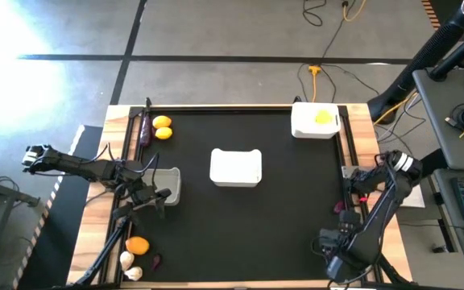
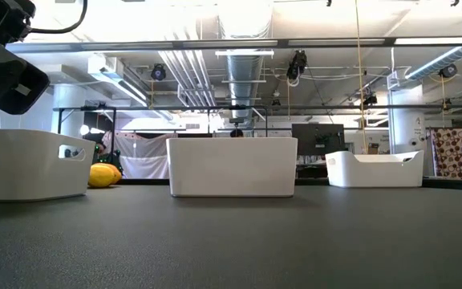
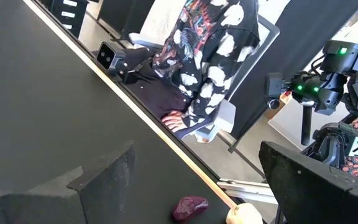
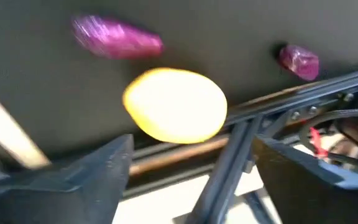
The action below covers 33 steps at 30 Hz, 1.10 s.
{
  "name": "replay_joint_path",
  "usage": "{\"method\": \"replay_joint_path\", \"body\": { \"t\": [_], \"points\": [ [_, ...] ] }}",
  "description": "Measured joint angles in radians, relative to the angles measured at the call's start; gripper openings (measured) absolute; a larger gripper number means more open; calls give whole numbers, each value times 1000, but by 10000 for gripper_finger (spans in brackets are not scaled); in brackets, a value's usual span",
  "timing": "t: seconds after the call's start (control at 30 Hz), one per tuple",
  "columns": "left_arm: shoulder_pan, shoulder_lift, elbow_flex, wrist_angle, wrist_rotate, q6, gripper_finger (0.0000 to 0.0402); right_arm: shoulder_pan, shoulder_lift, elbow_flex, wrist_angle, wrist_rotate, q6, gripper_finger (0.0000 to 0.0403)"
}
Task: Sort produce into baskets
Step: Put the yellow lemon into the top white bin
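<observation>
hovering over the left basket, the left gripper has its fingers spread and empty; an orange, garlic and a purple piece lie near it. the middle basket sits centre. the far-right basket holds a lemon. the right gripper, spread, faces another lemon.

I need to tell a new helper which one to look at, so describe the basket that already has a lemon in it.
Look down on the black table and go to its far right corner. The white basket there sits apart from the other two, against the table's edge. It is the only one with a yellow lemon inside.
</observation>
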Motion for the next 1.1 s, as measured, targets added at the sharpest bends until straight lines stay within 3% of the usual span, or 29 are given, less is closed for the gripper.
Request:
{"method": "replay_joint_path", "body": {
  "t": [0.2,0.3,0.47,0.73,1.1],
  "points": [
    [0,0,0,0,0,0,327,2,60,-6,-22,-24,-215,391],
    [0,0,0,0,0,0,327,15,78,-7,-18,-16,-338,398],
    [0,0,0,0,0,0,327,43,77,-35,-10,89,-505,400],
    [0,0,0,0,0,0,327,58,41,-175,266,4,-520,400],
    [0,0,0,0,0,0,327,91,54,-292,268,-14,-483,388]
  ]
}}
